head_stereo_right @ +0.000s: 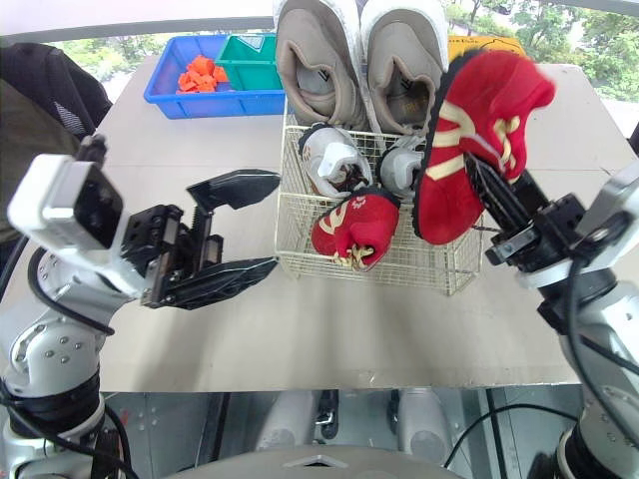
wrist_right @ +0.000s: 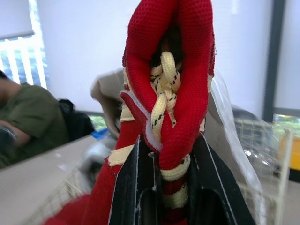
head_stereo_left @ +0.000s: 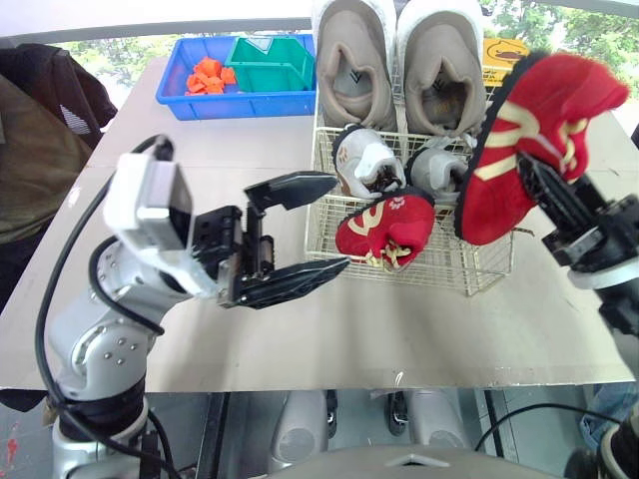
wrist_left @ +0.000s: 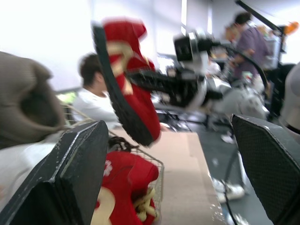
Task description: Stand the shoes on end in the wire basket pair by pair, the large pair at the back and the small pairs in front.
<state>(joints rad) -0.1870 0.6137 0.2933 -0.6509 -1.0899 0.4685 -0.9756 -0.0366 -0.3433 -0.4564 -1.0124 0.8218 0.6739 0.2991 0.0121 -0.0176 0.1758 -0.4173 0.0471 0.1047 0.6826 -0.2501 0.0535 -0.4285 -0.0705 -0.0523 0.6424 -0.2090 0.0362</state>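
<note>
Red shoe (head_stereo_left: 539,130) clamped in right gripper (wrist_right: 166,146) fingers, near upright over wire basket (head_stereo_left: 419,271) front-right corner; left gripper (head_stereo_left: 339,222) fingers apart.

Bright daylight (blown-out glare behind)

Wire basket (head_stereo_left: 439,271) near the surface's (head_stereo_left: 300,329) far edge: 2 large beige shoes (head_stereo_left: 354,60) on end at its back, 2 small grey shoes (head_stereo_left: 364,160) before them, 1 red shoe (head_stereo_left: 384,228) front-left. The right pincer (head_stereo_left: 531,172) holds the second red shoe (head_stereo_left: 539,120) tilted above its front-right.
</note>
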